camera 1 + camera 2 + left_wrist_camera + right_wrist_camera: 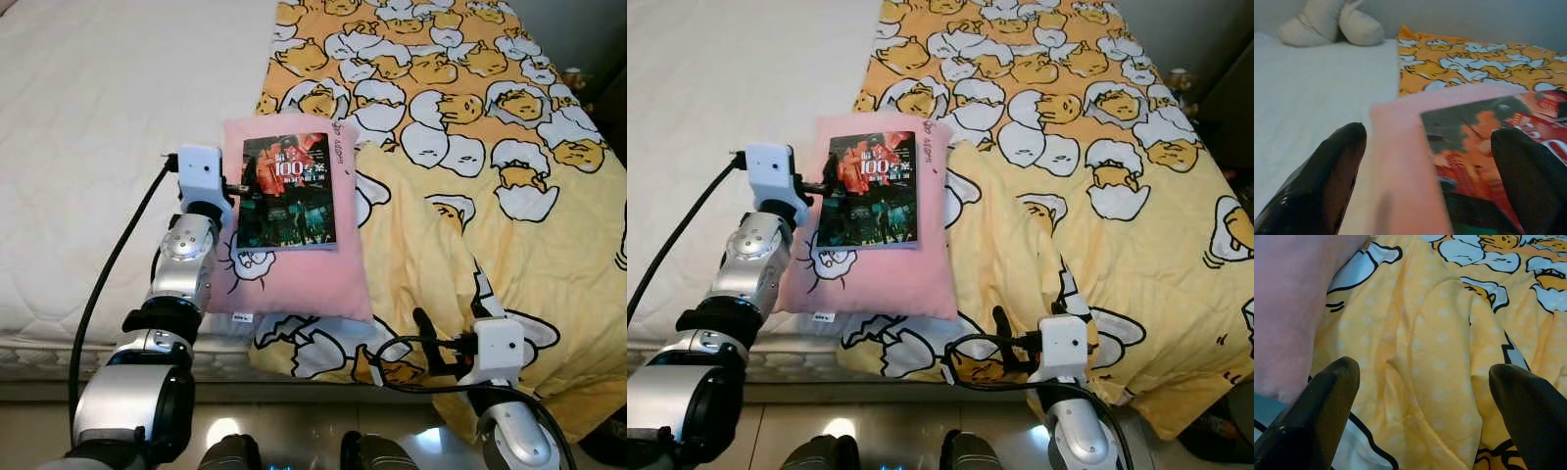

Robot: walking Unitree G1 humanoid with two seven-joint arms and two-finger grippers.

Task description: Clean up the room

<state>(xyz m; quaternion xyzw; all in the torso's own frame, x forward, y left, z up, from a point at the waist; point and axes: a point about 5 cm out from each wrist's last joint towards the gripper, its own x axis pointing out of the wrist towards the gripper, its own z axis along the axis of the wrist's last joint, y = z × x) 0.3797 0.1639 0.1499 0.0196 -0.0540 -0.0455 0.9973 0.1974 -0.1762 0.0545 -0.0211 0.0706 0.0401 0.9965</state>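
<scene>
While our left gripper (1425, 161) reaches out over the bed, its fingers (1327, 171) stand wide apart, one on the white mattress (98, 147) side and the other over the book (286, 191), with the near edge of the pink pillow (294, 274) between them. Nothing is held yet. The book lies flat on the pillow, cover up, and the pillow sits where the mattress meets the yellow duvet (470, 176), partly overlapping it. Beyond, at the far end of the mattress, the left wrist view shows a pale stuffed toy (1332, 24).

Our right gripper (1425, 396) hangs low at the foot of the bed, fingers spread wide too, above a fold of the duvet and holding nothing.

We judge that we are on the approach to picking up the book, with the grasp not yet made. The next move seems to call for easing the left gripper further on so one finger goes under the book's edge and one over it. The soft pillow may yield, so the book could slide away.
</scene>
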